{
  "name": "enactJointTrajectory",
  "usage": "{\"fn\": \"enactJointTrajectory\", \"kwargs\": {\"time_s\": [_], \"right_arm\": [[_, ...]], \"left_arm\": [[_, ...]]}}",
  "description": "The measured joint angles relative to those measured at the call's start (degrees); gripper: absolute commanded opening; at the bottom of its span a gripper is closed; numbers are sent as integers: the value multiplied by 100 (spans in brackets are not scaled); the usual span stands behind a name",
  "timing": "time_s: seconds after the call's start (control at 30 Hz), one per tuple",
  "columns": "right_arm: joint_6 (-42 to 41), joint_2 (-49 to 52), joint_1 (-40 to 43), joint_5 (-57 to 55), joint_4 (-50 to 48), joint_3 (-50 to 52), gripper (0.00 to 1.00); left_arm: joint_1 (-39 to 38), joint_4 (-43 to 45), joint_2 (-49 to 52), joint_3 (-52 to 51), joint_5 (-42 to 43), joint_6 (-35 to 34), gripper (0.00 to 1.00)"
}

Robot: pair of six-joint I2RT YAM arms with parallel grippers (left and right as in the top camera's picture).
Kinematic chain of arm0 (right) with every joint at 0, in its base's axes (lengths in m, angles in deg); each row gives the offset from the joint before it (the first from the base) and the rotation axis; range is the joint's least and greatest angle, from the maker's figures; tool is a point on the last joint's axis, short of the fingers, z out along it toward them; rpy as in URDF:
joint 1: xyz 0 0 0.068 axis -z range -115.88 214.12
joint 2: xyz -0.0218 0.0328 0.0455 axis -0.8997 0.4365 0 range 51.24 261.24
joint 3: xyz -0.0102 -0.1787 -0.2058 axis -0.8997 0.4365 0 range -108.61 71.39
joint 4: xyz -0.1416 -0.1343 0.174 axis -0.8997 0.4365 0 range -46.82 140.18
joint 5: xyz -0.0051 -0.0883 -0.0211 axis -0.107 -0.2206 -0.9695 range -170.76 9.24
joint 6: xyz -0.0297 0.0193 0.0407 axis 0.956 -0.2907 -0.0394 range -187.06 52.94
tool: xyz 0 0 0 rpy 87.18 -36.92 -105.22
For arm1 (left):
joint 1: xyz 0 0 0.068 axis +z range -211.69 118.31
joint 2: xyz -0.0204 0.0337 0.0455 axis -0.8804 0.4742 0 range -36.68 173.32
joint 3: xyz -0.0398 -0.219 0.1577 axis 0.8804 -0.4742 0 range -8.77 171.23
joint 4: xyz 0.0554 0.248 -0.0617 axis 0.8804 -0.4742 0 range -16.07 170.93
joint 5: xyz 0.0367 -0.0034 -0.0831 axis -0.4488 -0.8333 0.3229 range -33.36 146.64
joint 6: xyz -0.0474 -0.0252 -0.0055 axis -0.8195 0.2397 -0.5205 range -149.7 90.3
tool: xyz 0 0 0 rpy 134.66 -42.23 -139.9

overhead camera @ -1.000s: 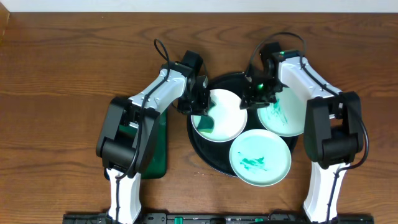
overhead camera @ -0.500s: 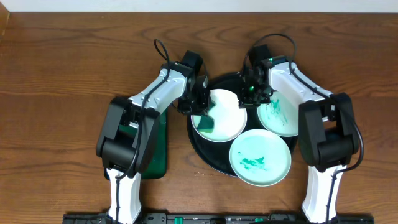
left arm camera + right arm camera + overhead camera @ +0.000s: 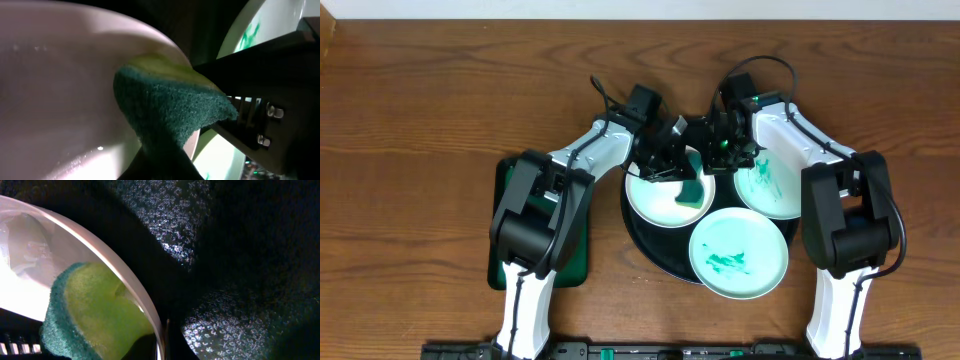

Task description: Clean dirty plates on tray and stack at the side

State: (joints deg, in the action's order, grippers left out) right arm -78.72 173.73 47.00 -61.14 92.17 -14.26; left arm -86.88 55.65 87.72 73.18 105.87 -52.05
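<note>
The black tray (image 3: 650, 250) holds three plates. The back-left plate (image 3: 660, 205) looks white and mostly wiped. My left gripper (image 3: 680, 176) is shut on a green-and-yellow sponge (image 3: 694, 192) that presses on that plate's right part. In the left wrist view the sponge (image 3: 170, 110) lies against the plate (image 3: 60, 100). My right gripper (image 3: 712, 164) is shut on the same plate's far-right rim (image 3: 132, 277), with the sponge (image 3: 95, 310) just inside it. The right plate (image 3: 772, 188) and the front plate (image 3: 738, 252) carry teal smears.
A green rectangular tray (image 3: 575, 250) lies on the wooden table left of the black tray, partly under my left arm. The black tray's bare surface (image 3: 225, 255) is wet with droplets. The two arms nearly meet over the tray's back edge.
My left gripper has carried the sponge from the plate's left edge across to its right side. My right gripper moved slightly left at that plate's rim and closed there.
</note>
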Motion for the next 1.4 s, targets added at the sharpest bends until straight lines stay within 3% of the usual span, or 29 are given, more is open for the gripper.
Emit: {"fn": "enactJointTrajectory", "kwargs": {"time_s": [0.27,0.57,1.13,1.4], "right_arm": [[-11,0,-13,68,2,9,1],[-92,2,-144,291,20,55,1],[-105,2,-125,315,118,57,1],[-138,2,-98,356,153,72,1]], "left_arm": [[232,-929,-24,24,-553,-321,7],[531,-1965,-262,149,-1805,-286,7],[225,-2850,-249,892,-3899,-203,7],[7,-2970,-229,1451,-4089,-164,7]]}}
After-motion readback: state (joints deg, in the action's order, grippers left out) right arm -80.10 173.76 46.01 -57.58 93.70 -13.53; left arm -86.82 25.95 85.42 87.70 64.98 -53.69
